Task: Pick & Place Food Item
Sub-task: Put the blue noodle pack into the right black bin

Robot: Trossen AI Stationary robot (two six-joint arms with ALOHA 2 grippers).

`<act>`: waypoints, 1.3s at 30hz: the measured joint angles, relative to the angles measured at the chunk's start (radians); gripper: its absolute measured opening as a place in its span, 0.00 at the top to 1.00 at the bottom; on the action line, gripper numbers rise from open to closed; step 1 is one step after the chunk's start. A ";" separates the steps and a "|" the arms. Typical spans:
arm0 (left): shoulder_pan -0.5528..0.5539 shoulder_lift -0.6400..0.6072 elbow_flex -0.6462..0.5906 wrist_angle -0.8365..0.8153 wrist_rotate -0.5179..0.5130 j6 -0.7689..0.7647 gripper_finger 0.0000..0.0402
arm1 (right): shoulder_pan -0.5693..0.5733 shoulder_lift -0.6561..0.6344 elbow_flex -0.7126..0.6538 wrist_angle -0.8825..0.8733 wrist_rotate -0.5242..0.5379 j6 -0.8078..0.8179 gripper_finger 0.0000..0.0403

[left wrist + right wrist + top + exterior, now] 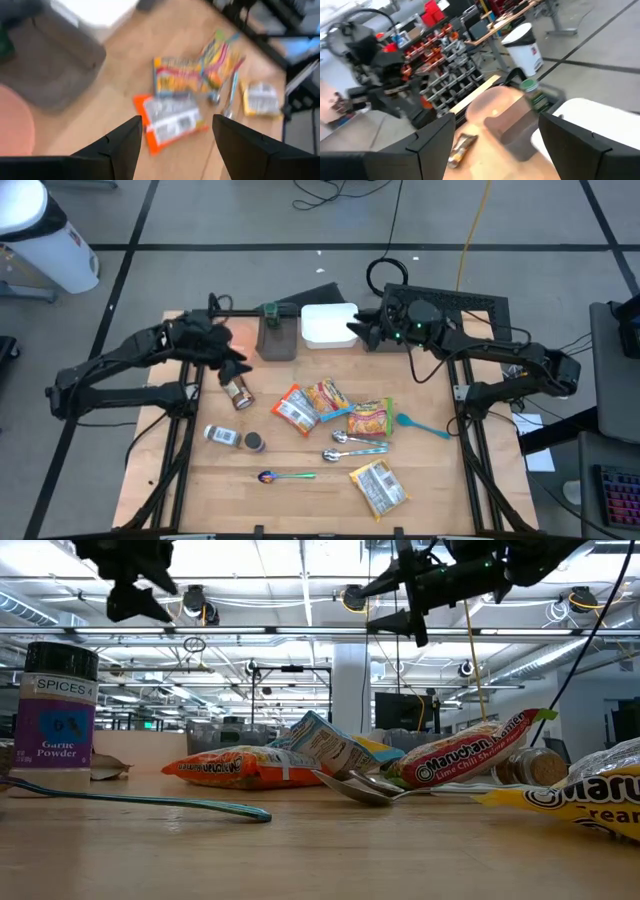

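The yellow ramen packet lies foremost, while the left gripper [232, 358], jaws apart and empty near the table's [300, 500] far-left corner, could snag overlapping ramen packets [318, 406] on descending.

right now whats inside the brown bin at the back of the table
From above, the brown bin looks nearly empty: only a green-capped bottle shows. The right wrist view shows the bottle in the bin too, though its near wall hides part of the floor. The green-capped bottle stands inside it, at the back.

Packets [330, 408] mid-table — spoons [355, 446] just before them, perhaps touching.
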 joint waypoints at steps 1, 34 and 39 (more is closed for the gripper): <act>-0.012 -0.004 0.000 -0.025 -0.008 0.004 0.38 | 0.016 0.000 0.000 -0.001 0.001 0.005 0.31; -0.096 -0.224 -0.357 0.099 -0.178 -0.637 0.38 | 0.163 0.076 0.000 0.020 -0.166 -0.089 0.31; -0.096 -0.115 -0.394 0.385 -0.122 -0.583 0.38 | 0.163 0.076 0.000 0.005 -0.166 -0.098 0.31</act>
